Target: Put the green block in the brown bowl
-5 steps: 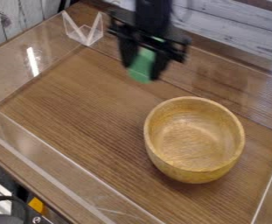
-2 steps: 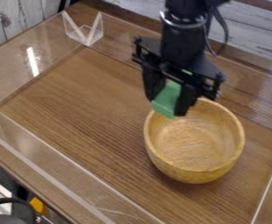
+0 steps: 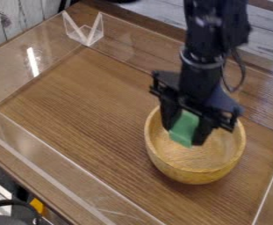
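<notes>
In the camera view, a dark robot arm (image 3: pixel 209 44) reaches down from the upper right over a wood-grained desk (image 3: pixel 74 110). Its pincer (image 3: pixel 188 121) stands over the brown bowl (image 3: pixel 195 163), partly open, its tips spread about as wide as the thing between them. That thing is the green block (image 3: pixel 185 129), bright green and tilted (one end up near the pincer, the other slanting down toward the bowl's inside). The pincer has hold of it, and in this view the block lies across the opening of the bowl; how high it is above the bottom I cannot tell.

The bowl sits upright at the right of the desk, round and tan, with a thick rounded rim. The arm and pincer hide the far part of that rim. A clear, angular object (image 3: pixel 83 30) (it looks see-through, with pale edges) stands near the far left edge of the desk, well apart from the bowl. In the near left corner, dark cables (image 3: pixel 12 207) show beside the desk, with a small orange-yellow piece (image 3: pixel 37 206) near them.
</notes>
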